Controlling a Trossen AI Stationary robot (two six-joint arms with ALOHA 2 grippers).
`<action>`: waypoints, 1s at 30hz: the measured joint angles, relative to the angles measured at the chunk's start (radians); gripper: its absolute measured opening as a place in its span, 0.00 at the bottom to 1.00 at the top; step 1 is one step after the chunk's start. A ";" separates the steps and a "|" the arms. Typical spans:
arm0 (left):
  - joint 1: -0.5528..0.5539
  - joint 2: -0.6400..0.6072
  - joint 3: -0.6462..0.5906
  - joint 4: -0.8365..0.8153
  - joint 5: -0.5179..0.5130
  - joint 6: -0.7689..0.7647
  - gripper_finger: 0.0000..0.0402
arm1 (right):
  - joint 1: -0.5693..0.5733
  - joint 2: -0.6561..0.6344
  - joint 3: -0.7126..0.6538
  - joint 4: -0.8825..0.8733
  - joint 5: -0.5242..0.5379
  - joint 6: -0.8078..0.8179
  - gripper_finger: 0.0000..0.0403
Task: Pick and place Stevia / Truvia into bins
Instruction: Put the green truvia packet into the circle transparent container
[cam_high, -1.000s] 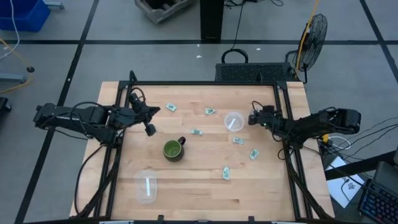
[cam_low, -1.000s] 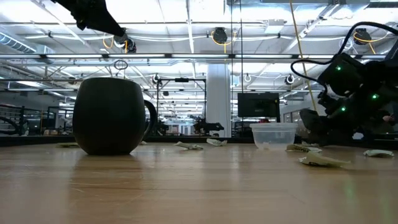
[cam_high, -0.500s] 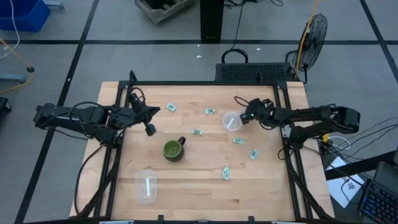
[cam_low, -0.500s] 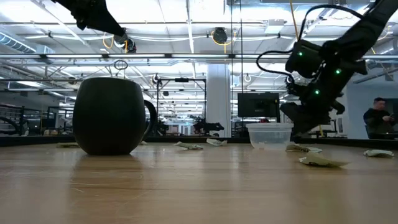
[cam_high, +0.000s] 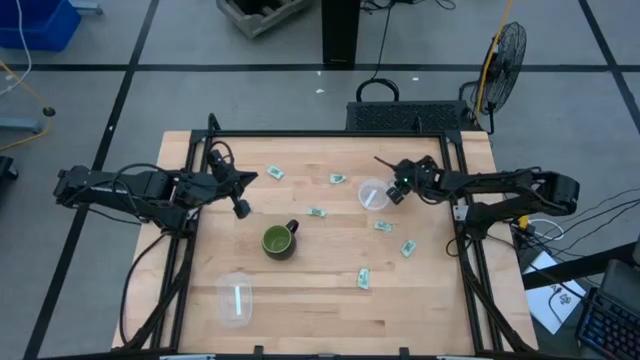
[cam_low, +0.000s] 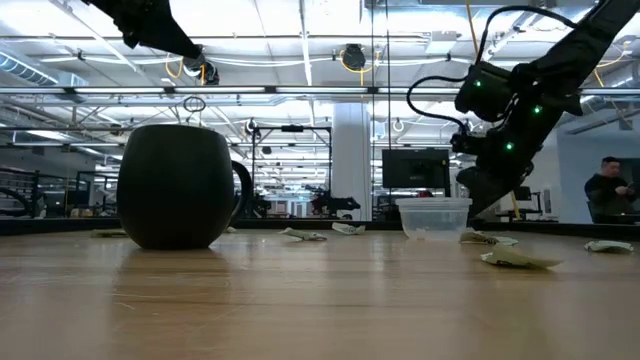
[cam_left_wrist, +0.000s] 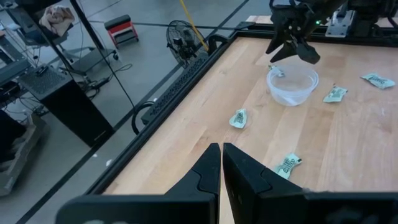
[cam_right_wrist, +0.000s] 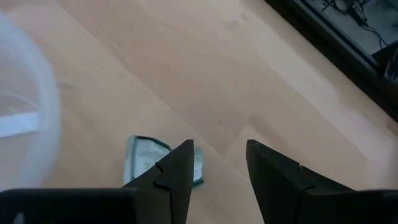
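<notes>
Several pale green and white sachets lie flat on the wooden table, among them one (cam_high: 317, 212) near the middle, one (cam_high: 382, 226) and one (cam_high: 364, 278). A clear cup (cam_high: 375, 194) stands at the far right and a second clear cup (cam_high: 236, 298) at the near left. My right gripper (cam_high: 393, 192) is open just right of the far cup (cam_right_wrist: 25, 106), over a sachet (cam_right_wrist: 142, 158) that lies on the table by one finger; I see no contact. My left gripper (cam_high: 241, 209) is shut and empty, raised over the table's left side.
A dark green mug (cam_high: 278, 241) stands upright near the table's middle. A black frame rail (cam_high: 455, 200) runs along the table's right side and another along the left. A person (cam_low: 605, 195) stands far off in the room.
My right gripper has moved from the table's right side toward the left, up to the far clear cup, its arm reaching out. The sachets and the near cup have kept their places; the far cup has shifted slightly left.
</notes>
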 joint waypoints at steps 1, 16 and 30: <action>0.000 0.000 0.000 0.000 0.000 0.002 0.06 | -0.007 0.000 -0.007 0.003 -0.001 -0.001 0.35; 0.000 0.000 0.000 0.000 0.001 0.014 0.06 | -0.050 0.000 -0.068 0.180 -0.159 -0.188 0.35; 0.000 0.000 0.000 0.000 0.002 0.014 0.06 | -0.123 0.001 -0.097 0.162 -0.212 -0.091 0.35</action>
